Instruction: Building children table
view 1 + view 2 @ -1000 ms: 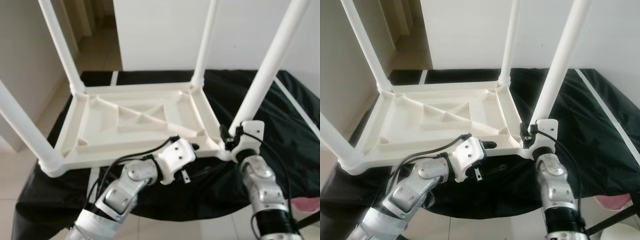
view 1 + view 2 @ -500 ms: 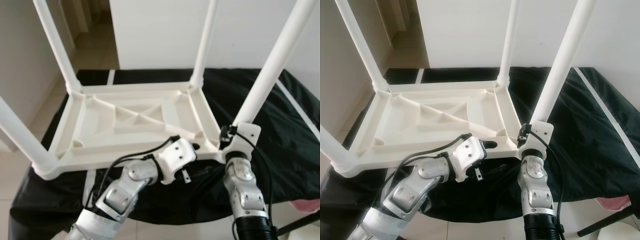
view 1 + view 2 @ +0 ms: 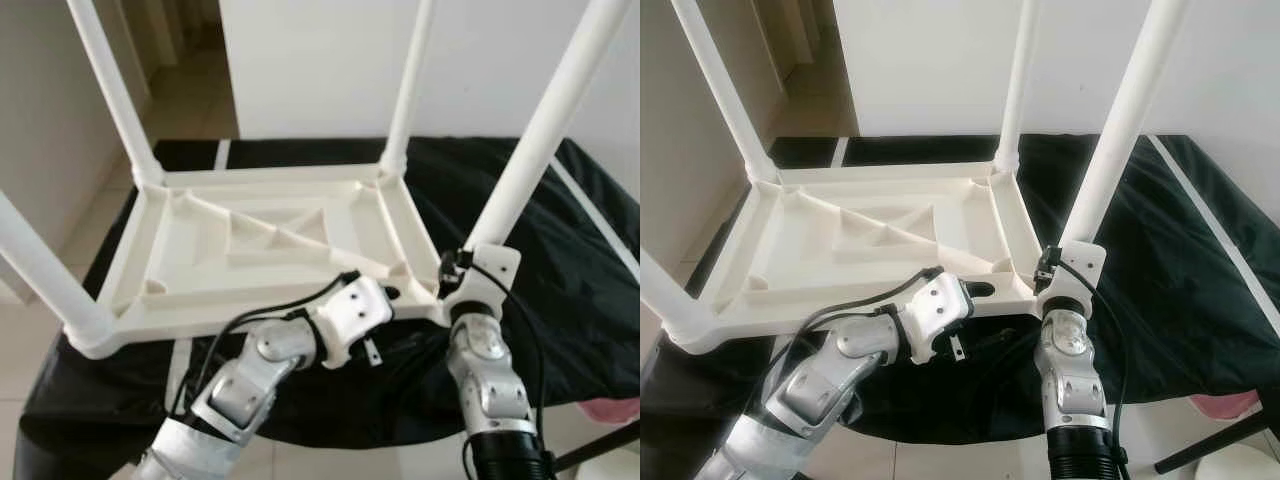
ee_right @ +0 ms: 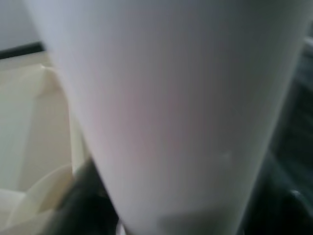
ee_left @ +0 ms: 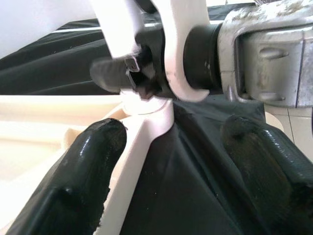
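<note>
My left gripper reaches over the near rim of the upturned white table, which lies on the black cloth with its four legs up; its fingers are spread wide, one either side of that rim. My right gripper stands upright at the near right corner, pressed against the base of the leg, though I can't tell how wide its fingers are. Since half a second ago nothing has visibly moved; a second ago the right arm sat further right and leaned more.
</note>
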Robot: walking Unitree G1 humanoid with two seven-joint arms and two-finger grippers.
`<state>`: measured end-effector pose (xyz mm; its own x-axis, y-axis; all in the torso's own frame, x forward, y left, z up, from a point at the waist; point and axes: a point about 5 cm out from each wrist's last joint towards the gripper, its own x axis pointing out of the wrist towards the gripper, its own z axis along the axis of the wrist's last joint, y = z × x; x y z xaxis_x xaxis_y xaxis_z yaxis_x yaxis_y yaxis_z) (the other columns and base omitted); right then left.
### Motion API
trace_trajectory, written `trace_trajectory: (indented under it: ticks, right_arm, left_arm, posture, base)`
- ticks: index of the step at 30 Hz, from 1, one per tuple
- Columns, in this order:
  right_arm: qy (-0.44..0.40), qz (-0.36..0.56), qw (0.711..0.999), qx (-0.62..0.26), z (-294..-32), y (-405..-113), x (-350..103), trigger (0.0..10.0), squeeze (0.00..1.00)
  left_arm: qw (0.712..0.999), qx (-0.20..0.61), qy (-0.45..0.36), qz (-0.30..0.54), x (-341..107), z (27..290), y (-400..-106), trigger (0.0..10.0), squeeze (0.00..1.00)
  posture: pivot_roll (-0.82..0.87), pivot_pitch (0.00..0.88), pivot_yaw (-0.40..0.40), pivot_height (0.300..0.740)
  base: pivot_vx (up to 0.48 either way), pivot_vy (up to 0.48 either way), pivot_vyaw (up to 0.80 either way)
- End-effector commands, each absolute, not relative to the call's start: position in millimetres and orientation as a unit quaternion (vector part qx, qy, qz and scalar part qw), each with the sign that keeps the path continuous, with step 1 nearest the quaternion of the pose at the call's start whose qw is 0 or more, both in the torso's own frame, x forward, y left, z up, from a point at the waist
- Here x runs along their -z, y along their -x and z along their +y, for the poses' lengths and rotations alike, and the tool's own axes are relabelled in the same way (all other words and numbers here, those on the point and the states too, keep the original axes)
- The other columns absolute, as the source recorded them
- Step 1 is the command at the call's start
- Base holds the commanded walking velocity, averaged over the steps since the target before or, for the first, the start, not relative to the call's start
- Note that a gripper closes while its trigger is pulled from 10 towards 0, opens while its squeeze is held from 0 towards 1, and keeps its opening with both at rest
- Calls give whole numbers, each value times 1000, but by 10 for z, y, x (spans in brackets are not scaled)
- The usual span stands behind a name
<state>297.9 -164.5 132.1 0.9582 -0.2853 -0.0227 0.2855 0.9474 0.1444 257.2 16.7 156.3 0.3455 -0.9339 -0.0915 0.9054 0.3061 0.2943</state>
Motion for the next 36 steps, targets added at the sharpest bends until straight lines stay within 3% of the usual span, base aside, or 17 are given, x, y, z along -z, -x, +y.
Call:
trace_trajectory:
  ticks: [1, 10, 11, 12, 13, 26, 36]
  right_arm:
    - [-79, 8, 988, 133, -1650, -2969, -1280, 10000, 1000]
    - [-69, -10, 994, 85, -1723, -2956, -1301, 10000, 1000]
    - [-66, -12, 995, 72, -1769, -2954, -1299, 10000, 545]
    - [-63, -13, 996, 64, -1800, -2955, -1299, 10000, 545]
    - [-54, -15, 997, 44, -1839, -2955, -1297, 10000, 0]
    - [12, -28, 990, -140, -1963, -3016, -1320, 10000, 0]
    - [57, -28, 972, -226, -1923, -3121, -1364, 10000, 0]
  left_arm:
    - [800, 579, -151, -46, -1565, 163, -2581, 10000, 0]
    - [801, 577, -152, -47, -1569, 164, -2580, 10000, 0]
    - [802, 576, -152, -47, -1566, 168, -2578, 10000, 0]
    - [802, 576, -152, -46, -1565, 171, -2577, 10000, 0]
    - [803, 575, -152, -46, -1565, 176, -2580, 10000, 0]
    - [805, 572, -151, -45, -1567, 182, -2608, 10000, 0]
    - [796, 580, -165, -49, -1579, 122, -2637, 10000, 0]
  posture:
    - [-33, 0, -31, 740]
    - [-28, 0, -35, 740]
    - [-28, 0, -35, 740]
    - [-27, 0, -37, 740]
    - [-28, 0, -35, 740]
    - [-42, 0, -16, 740]
    - [-60, 0, -6, 740]
  base:
    - [0, 0, 0]
    - [0, 0, 0]
    - [0, 0, 0]
    - [0, 0, 0]
    - [0, 0, 0]
    - [0, 0, 0]
    - [0, 0, 0]
